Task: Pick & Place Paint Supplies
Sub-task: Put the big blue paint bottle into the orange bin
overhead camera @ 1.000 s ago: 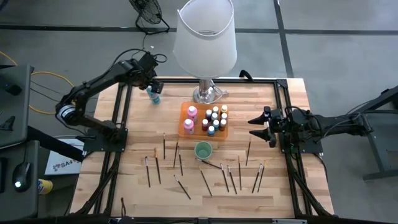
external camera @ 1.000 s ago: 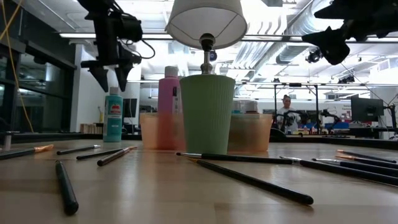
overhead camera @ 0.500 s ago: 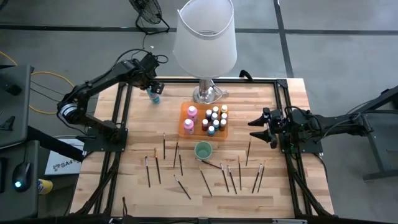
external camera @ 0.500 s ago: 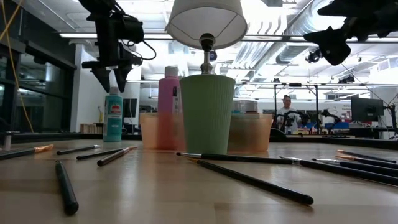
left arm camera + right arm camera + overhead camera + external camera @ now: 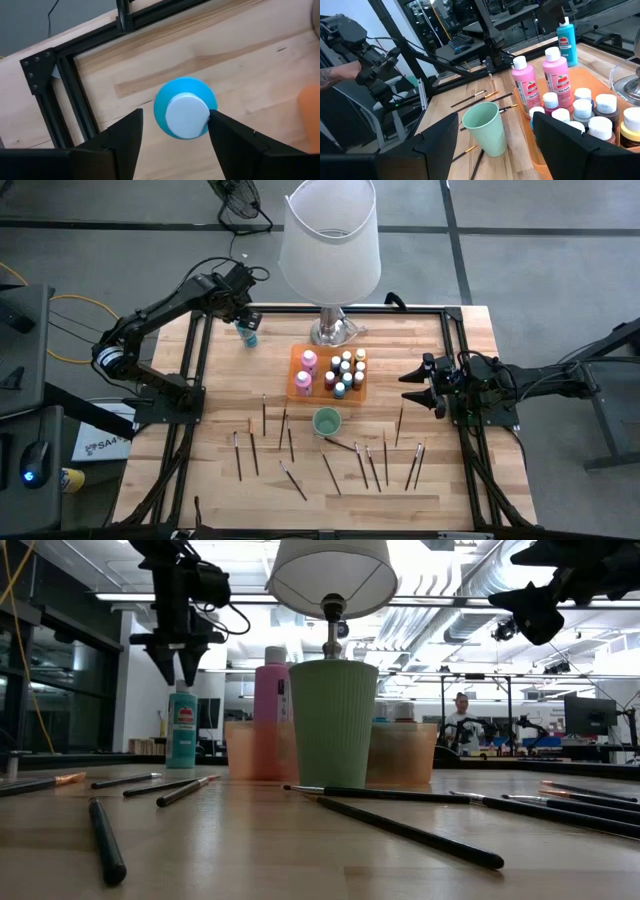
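Task partly complete, by appearance: small bottles and two pink bottles (image 5: 307,360) stand in the orange tray (image 5: 297,370), brushes (image 5: 264,416) lie scattered on the desk (image 5: 420,340), the open left end effector (image 5: 177,663) straddles the far-left teal bottle (image 5: 182,727), and the open right end effector (image 5: 410,384) waits at right.

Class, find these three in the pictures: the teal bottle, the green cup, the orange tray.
teal bottle (image 5: 181,727): low view, label.
green cup (image 5: 326,421): high view, open mouth.
orange tray (image 5: 580,80): right wrist view, bottles inside.

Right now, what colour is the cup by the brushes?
Pale green; the cup shows best in the right wrist view.
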You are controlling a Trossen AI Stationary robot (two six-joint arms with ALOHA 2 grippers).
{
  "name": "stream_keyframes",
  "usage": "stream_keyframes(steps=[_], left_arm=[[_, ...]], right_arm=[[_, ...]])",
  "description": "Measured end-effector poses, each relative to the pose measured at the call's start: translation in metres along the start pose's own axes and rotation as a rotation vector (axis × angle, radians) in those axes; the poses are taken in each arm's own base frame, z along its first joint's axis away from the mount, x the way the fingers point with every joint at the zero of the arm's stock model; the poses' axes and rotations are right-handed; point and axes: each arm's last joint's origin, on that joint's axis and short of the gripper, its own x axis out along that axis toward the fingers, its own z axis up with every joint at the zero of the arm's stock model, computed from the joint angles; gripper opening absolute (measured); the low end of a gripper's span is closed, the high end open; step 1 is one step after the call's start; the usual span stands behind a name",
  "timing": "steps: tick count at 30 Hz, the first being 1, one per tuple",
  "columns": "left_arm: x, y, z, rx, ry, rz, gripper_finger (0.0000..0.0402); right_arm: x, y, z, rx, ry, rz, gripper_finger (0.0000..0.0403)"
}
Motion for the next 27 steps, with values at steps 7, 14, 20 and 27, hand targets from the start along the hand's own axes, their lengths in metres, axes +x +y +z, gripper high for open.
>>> stream_keyframes(steps=[7, 14, 20, 27], left_arm=[[0.002, -0.002, 0.002, -0.003, -0.006, -0.018, 0.0214], [0.010, -0.005, 0.004, 0.014, 0.016, -0.020, 0.0213], [0.011, -0.006, 0.006, 0.022, 0.010, -0.028, 0.0213], [0.011, -0.005, 0.003, 0.028, 0.032, -0.021, 0.0179]], right_arm=[[0.000, 0.000, 0.000, 0.004, 0.000, 0.000, 0.0250], [0.000, 0.000, 0.000, 0.010, 0.000, 0.000, 0.0250], [0.000, 0.000, 0.000, 0.023, 0.002, 0.006, 0.0250], [0.000, 0.000, 0.000, 0.030, 0.002, 0.006, 0.0250]])
